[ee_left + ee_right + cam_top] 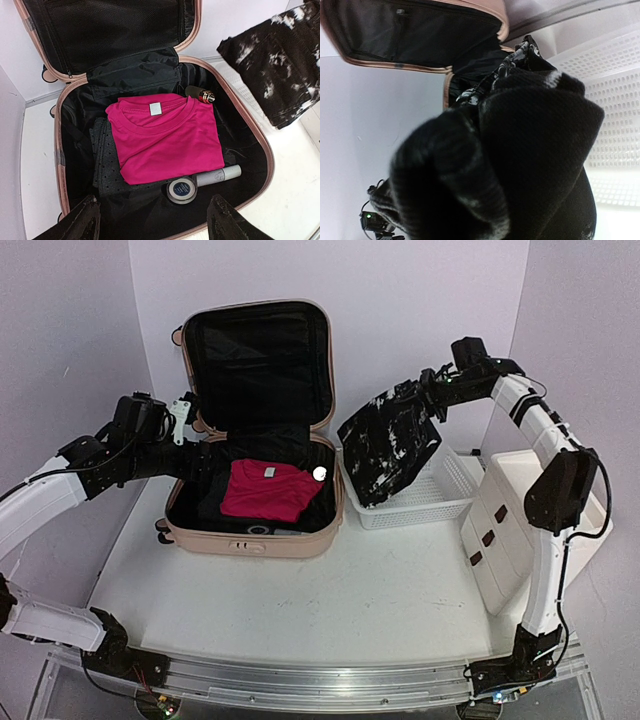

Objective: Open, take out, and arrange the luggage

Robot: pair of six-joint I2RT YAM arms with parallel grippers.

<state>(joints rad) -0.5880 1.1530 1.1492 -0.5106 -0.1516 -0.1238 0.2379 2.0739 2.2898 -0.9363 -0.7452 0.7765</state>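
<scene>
The table [330,590] carries everything. On its left half, towards the back, lies the luggage [215,538]: base flat, lid standing upright at the far side, black lining showing. A white cabinet [515,510] stands well to the luggage's right, at the table's edge. A white mesh basket [440,502] sits just beside the luggage's right wall, between it and the cabinet.

A black-and-white cloth [390,450] hangs in the air right of the luggage, above the basket. Its top corner is pinched in the right gripper [420,395], and it fills the right wrist view.

Inside the luggage a folded pink shirt [165,140] lies in the middle of the base, on a dark dotted cloth [105,160] that shows at its left side. The left gripper [152,210] hangs over the luggage's near left part, fingers spread wide and holding nothing.

A white tube [218,175] lies at the shirt's near edge, with a round tin [181,189] touching its left end. A gold lipstick [201,94] lies at the shirt's far right corner.
</scene>
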